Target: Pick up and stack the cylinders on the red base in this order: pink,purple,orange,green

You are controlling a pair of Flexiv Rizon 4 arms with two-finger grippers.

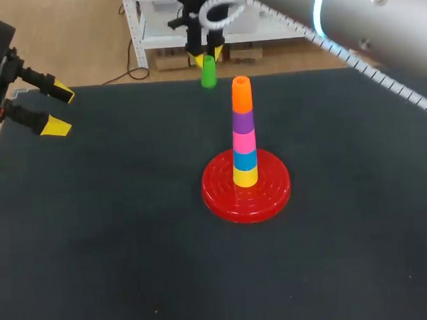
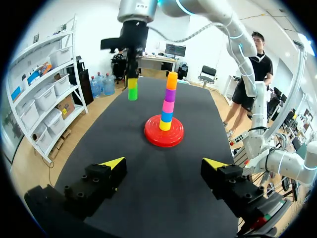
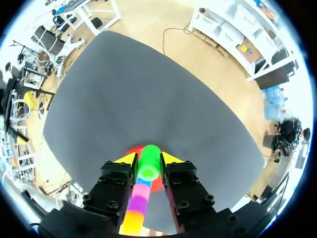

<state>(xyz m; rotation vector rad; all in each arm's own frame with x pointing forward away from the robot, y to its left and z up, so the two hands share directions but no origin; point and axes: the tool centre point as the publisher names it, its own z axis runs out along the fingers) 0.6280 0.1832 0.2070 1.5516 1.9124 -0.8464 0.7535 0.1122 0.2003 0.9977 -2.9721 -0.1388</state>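
**Last to go: green (image 1: 208,75), aloft beside the stack (image 1: 244,140)**

Underneath it all, dark bench (image 1: 90,269). Coming in from the right and reaching past the middle toward the far edge, right arm (image 1: 364,20); held high there, probably to carry its load clear of the stack's top. At mid-bench, red base (image 1: 275,196), broad and flat, hence likely steady under a push from above. On it, upright and in line, five cylinders: yellow, blue, pink, purple, then orange (image 1: 241,93) on top. Leaves only green to add, judging by the order asked.

At the left edge, left pincer (image 1: 58,109): spread wide, pinching nothing, well apart from the base, likely parked to stay out of the other arm's way.

Over the far side, right pincer (image 1: 207,57): points straight down and pinches green from two sides at its upper part, with a yellow tip on each flank in the right wrist view. Holds it upright with the lower end free, seemingly to let it settle over orange. Hangs off the bench, near the stack but apart from it, toward the far edge and a little to the left.

Needs next, in all likelihood, a short sideways carry until centred over orange, then a straight descent. Risk: with a tilt or an off-centre drop, a knocked column.
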